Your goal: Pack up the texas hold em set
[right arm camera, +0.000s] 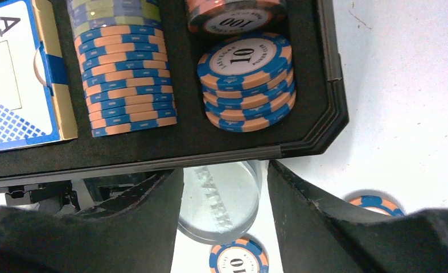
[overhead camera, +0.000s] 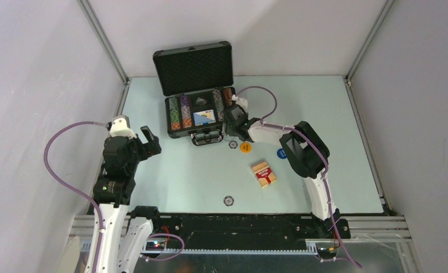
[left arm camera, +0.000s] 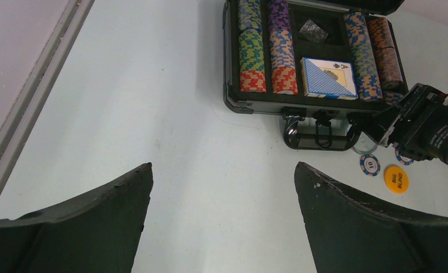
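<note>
Right wrist view: the right gripper (right arm camera: 224, 170) has its jaws on both sides of the clear button (right arm camera: 221, 207) (squeezing it or not, I cannot tell), just beside the open black case (overhead camera: 194, 69) at the far edge of the bench (overhead camera: 176, 176). The left gripper (left arm camera: 224, 193) is wide open, holding nothing.

Bright, even overhead light, soft shadows; the right tool (right arm camera: 224, 173) looms blurred up close

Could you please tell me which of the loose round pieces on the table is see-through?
The clear disc by the case's front edge, under the right gripper; the others are an orange button, a blue button and striped chips.
</note>
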Motion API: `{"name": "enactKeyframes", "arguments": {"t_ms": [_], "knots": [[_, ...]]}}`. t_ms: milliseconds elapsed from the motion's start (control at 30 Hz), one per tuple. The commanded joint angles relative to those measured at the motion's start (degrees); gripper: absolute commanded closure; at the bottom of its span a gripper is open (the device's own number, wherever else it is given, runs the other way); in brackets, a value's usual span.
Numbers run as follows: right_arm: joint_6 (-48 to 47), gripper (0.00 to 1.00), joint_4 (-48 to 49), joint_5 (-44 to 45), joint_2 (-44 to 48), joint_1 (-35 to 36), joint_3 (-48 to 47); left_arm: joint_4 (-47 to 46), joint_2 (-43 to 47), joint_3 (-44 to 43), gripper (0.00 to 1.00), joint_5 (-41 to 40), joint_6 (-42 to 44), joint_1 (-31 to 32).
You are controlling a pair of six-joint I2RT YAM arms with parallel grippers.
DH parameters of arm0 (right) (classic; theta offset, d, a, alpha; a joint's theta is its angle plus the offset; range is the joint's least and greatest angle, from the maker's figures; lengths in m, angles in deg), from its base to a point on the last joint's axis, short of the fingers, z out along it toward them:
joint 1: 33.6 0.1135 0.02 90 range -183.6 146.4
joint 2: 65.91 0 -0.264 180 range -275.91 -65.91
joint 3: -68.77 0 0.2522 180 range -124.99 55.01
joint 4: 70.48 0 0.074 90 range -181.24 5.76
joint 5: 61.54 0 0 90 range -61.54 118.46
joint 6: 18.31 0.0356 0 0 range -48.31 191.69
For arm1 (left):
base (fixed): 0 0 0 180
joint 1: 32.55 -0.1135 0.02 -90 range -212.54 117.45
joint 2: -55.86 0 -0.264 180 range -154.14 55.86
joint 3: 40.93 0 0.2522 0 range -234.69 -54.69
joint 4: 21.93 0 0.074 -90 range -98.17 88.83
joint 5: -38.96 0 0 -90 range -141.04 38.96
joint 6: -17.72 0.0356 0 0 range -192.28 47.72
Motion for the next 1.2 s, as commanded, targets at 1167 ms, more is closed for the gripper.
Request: {"name": "enactKeyframes", "arguments": {"t_ms": [1167], "knots": [[-2.91, 0.55, -4.03, 6.54, 13.6, 1.55, 9.99, -0.81, -0.64, -0.72, 0.02, 1.9, 1.71, 0.27]]}}
